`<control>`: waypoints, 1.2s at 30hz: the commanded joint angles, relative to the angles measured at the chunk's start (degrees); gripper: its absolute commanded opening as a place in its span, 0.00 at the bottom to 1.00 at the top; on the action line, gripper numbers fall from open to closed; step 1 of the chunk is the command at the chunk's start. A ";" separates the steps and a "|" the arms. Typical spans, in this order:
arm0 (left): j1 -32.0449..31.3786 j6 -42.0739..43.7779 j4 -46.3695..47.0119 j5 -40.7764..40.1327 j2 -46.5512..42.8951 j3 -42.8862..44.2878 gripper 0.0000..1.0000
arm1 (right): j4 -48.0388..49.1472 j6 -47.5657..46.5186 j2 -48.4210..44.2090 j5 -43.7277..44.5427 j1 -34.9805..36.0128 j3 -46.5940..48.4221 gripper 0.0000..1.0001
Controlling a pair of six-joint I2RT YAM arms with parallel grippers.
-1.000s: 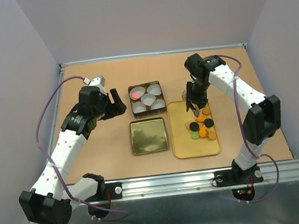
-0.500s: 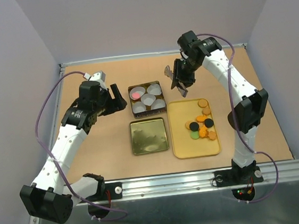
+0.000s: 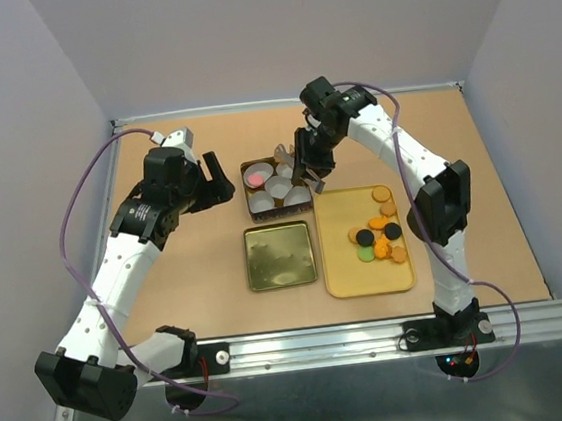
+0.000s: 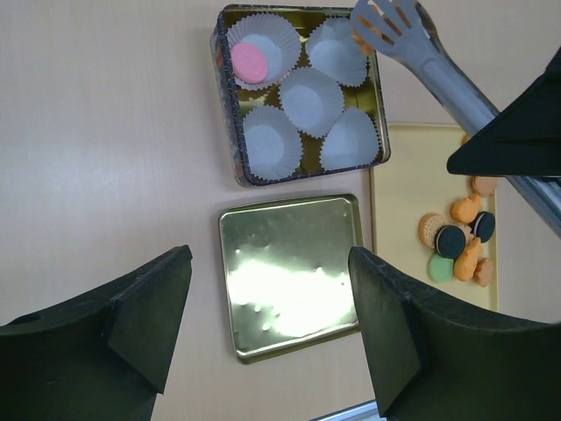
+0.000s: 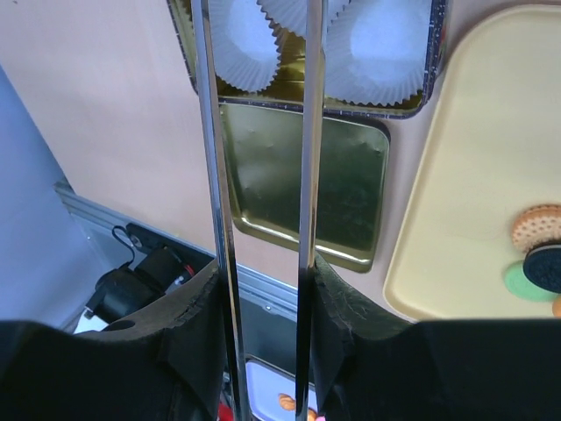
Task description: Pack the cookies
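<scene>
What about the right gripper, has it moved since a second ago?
Yes. The right gripper, holding the tongs, has swung left, from over the yellow tray's far end to over the tin's right edge.

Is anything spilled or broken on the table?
Nothing stands out. The loose cookies lie on the yellow tray, one pink cookie sits in a paper liner inside the tin, and nothing has spilled onto the table.

Top: is looking down from above-behind, far, covering the whole table (image 3: 504, 227).
Left wrist: is facing straight down, nearer.
Right wrist: is peering along the tongs (image 5: 308, 132), closest.
Shared: all 3 are showing tin (image 4: 298, 174), lid (image 4: 289, 272), tray (image 4: 390, 202), cookies (image 4: 451, 241).
</scene>
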 commanded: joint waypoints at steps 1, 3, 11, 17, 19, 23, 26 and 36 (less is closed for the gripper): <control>0.19 0.00 -0.77 -1.52 -2.27 2.15 0.83 | 2.77 0.13 2.00 -0.63 0.59 3.79 0.25; 0.19 -0.26 -1.04 -1.88 -3.14 1.79 0.83 | 2.77 -0.04 2.61 0.52 0.67 2.82 0.25; 0.19 0.17 -2.35 -3.81 -5.17 0.56 0.83 | 3.21 -0.04 5.16 1.84 0.59 3.16 0.25; 0.28 1.14 -2.97 -3.72 -4.82 1.09 0.83 | 3.21 -0.22 6.57 2.01 0.59 3.61 0.27; 0.19 1.14 -2.97 -3.81 -4.64 1.18 0.83 | 3.21 -0.31 6.75 2.54 0.67 3.78 0.28; 0.19 1.32 -2.97 -3.81 -4.20 1.53 0.83 | 3.12 -0.48 7.27 2.63 0.67 4.57 0.32; 0.19 1.49 -2.97 -3.81 -4.11 1.62 0.83 | 3.12 -0.57 7.62 2.63 0.59 5.27 0.35; 0.19 1.40 -3.23 -5.48 -4.38 1.27 0.83 | 2.95 -0.31 8.15 3.68 0.67 6.25 0.46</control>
